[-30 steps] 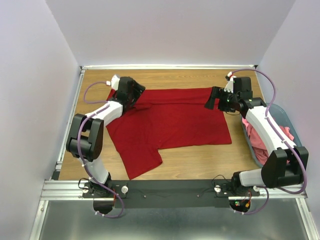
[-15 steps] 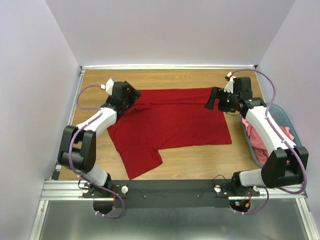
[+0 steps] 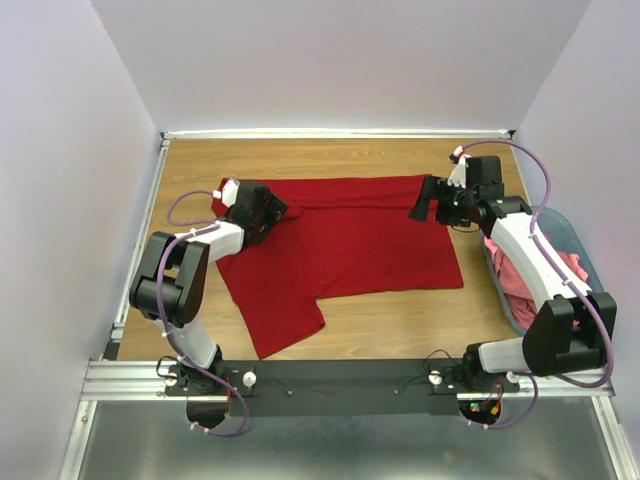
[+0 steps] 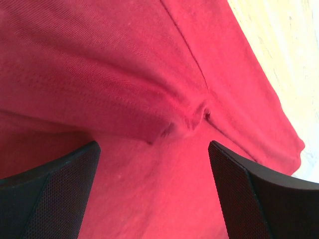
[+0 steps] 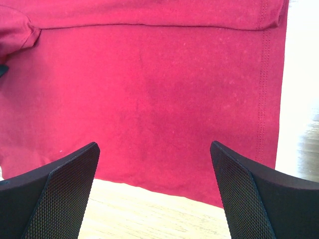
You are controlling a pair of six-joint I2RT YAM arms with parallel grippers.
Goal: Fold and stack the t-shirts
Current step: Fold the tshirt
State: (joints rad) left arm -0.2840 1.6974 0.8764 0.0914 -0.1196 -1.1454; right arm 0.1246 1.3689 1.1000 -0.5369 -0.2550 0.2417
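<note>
A dark red t-shirt point(image 3: 345, 245) lies spread on the wooden table point(image 3: 330, 160), its far edge folded over into a band and one sleeve sticking out toward the near left. My left gripper point(image 3: 272, 212) hovers open over the shirt's far-left part; in the left wrist view the red cloth point(image 4: 149, 99) fills the gap between the fingers, nothing pinched. My right gripper point(image 3: 420, 205) is open above the shirt's far-right corner, and the right wrist view shows the hem of the t-shirt point(image 5: 159, 99) beyond empty fingers. Salmon-pink t-shirts point(image 3: 520, 285) lie bunched in the basket.
The grey-blue basket point(image 3: 578, 240) stands at the right edge of the table, partly under the right arm. Tall walls close the table at the back and sides. A black rail point(image 3: 340, 378) with the arm bases runs along the near edge.
My left gripper has opened wider and come down and toward the near side over the shirt's far-left part. The right arm and the shirt's right side have stayed still.
</note>
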